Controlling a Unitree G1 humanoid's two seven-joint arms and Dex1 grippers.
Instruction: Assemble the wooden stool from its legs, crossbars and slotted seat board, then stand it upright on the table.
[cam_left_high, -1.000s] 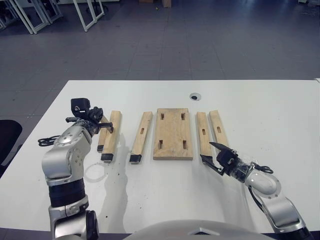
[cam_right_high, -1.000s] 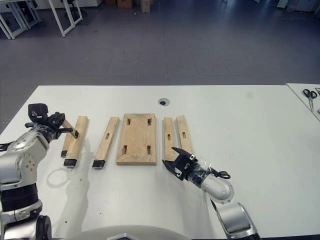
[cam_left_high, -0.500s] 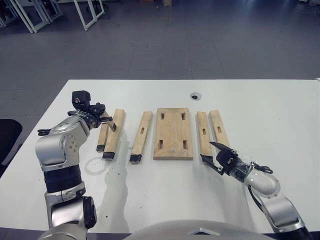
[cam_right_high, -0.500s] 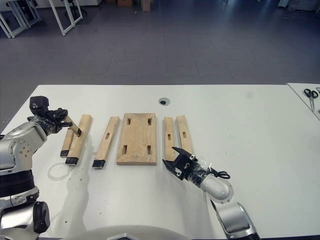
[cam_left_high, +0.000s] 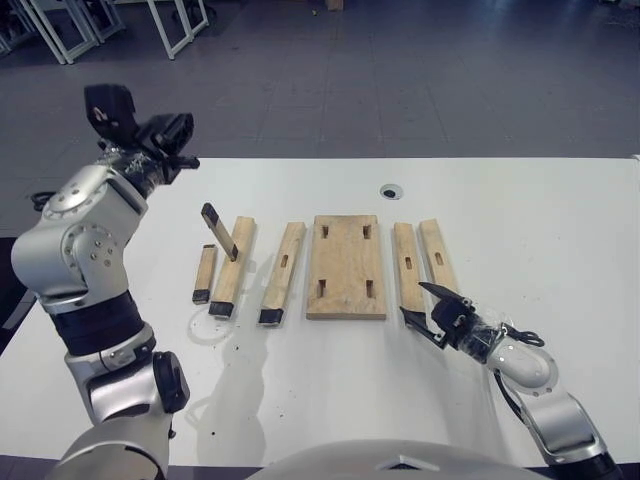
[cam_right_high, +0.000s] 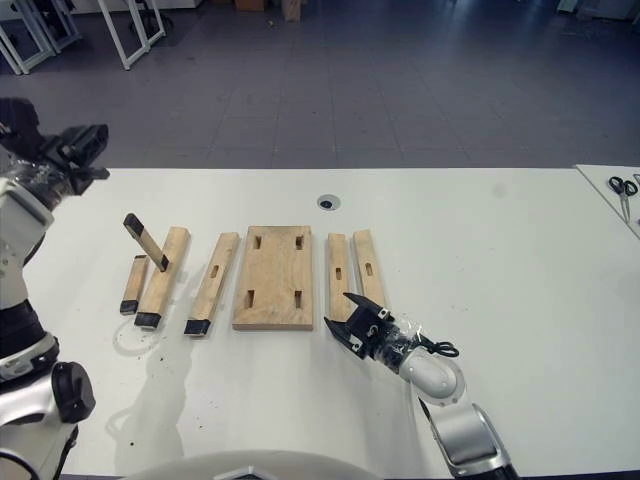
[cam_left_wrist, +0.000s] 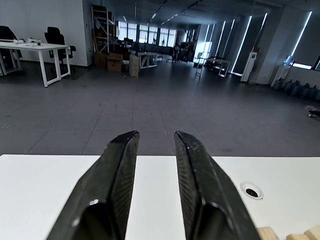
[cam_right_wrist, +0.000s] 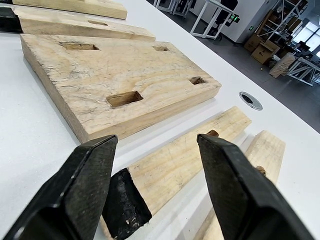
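- Up goes the left arm: its black two-finger left gripper (cam_left_wrist: 156, 134) has let go of the short black-tipped wooden crossbar (cam_left_high: 220, 231) and now hangs high by the far left side of the white table (cam_left_high: 540, 230). Its fingers are a little apart with nothing between them.
- Nearest, the black right gripper (cam_left_high: 412, 302) is spread wide, with one finger on each side of the black-capped near end of a long slotted wooden leg (cam_left_high: 407, 262).
- A second slotted leg (cam_left_high: 436, 255) lies just beside it.
- The flat wooden seat board with four slots (cam_left_high: 346, 265) lies in the middle.
- Left of the board lies a third slotted leg (cam_left_high: 281, 272).
- Then comes a fourth leg (cam_left_high: 232, 265), with the crossbar leaning tilted on it.
- A short wooden piece (cam_left_high: 204, 273) lies at the far left.
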